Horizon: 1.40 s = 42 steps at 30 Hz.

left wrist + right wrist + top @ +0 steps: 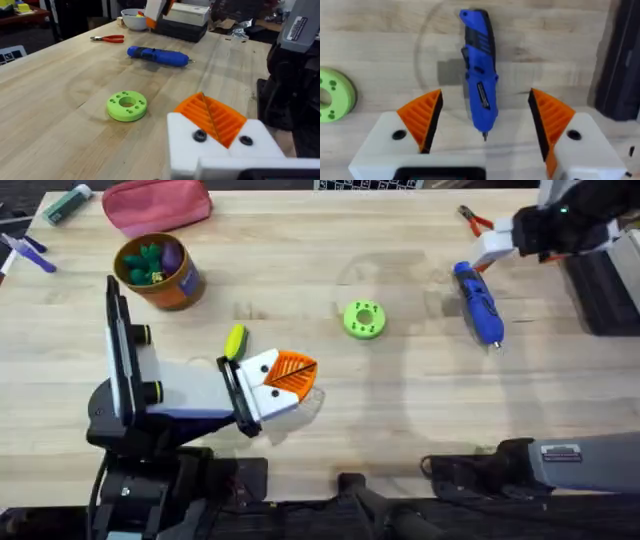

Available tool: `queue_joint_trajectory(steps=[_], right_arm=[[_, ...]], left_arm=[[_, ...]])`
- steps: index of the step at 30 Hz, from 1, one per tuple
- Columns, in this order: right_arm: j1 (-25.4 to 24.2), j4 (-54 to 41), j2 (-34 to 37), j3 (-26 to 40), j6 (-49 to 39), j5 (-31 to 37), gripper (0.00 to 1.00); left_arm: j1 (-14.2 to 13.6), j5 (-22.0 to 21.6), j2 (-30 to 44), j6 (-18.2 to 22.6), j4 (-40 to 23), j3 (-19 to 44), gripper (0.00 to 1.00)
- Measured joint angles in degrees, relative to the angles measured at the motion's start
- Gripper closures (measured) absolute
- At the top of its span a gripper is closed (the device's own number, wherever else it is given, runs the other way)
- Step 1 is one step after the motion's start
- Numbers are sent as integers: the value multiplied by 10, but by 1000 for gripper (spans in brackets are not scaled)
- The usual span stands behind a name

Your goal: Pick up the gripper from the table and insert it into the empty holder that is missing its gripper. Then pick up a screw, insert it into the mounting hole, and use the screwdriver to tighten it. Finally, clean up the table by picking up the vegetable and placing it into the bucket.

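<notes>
The blue screwdriver (478,302) lies on the table at the right, its thin metal tip toward the front edge. My right gripper (482,258) hovers over it, open and holding nothing. In the right wrist view the screwdriver (480,75) shows between the spread orange pads (422,117). My left gripper (295,370) rests low at the table's middle left, its orange pads (210,115) pressed together. The yellow-green vegetable (235,340) lies just behind it. The orange-brown bucket (160,270) stands at the back left with small items inside. The loose gripper, the empty holder and the screw are out of view.
A green disc with holes (363,319) lies mid-table. Red-handled pliers (475,220) sit at the back right, a pink pouch (157,204) at the back left. A white bowl (132,17) and a dark box (182,22) stand beyond the screwdriver.
</notes>
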Motion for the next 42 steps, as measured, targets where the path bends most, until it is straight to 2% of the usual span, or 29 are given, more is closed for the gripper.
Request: queue_joint_trajectory(steps=[10, 25, 42], right_arm=[[0, 46, 89, 2, -50, -2, 10], [-5, 82, 179, 2, -82, -3, 11], [-23, 82, 225, 4, -85, -24, 40]], left_arm=[[0, 0, 0, 0, 0, 0, 992], [0, 0, 0, 0, 0, 0, 992], [0, 0, 0, 0, 0, 0, 992]])
